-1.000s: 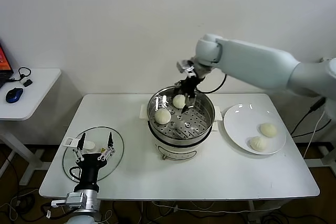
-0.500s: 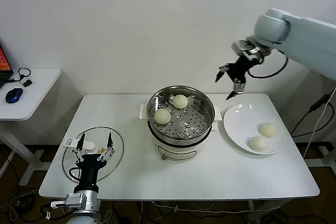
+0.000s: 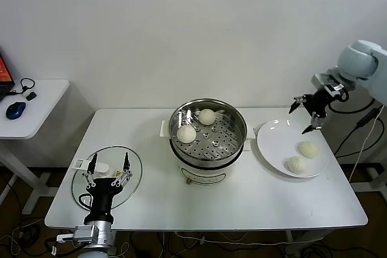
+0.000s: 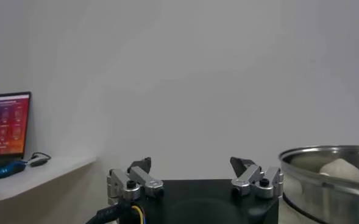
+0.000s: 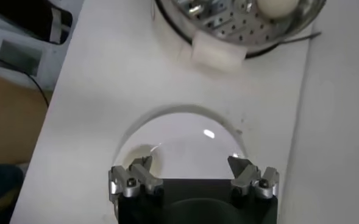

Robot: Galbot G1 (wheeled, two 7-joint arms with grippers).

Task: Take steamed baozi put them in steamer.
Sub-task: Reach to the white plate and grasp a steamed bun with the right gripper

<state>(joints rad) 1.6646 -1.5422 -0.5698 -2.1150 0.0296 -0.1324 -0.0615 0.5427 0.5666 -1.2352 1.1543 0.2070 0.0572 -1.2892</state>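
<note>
Right gripper (image 3: 307, 115) empty, jaws spread, above plate's (image 3: 273, 143) far edge, two baozi (image 3: 303, 156) on plate, two in steamer (image 3: 208, 138), left gripper (image 3: 107, 166) parked open over glass lid (image 3: 136, 170)

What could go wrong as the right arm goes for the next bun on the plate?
The two baozi on the plate nearly touch, so the right gripper, jaws open above the plate's far edge, might nudge one while closing on the other. Squeezing could dent the soft dough. Carrying low may clip the steamer rim.

Four baozi (image 3: 207, 116), one steamer (image 3: 208, 149)
</note>
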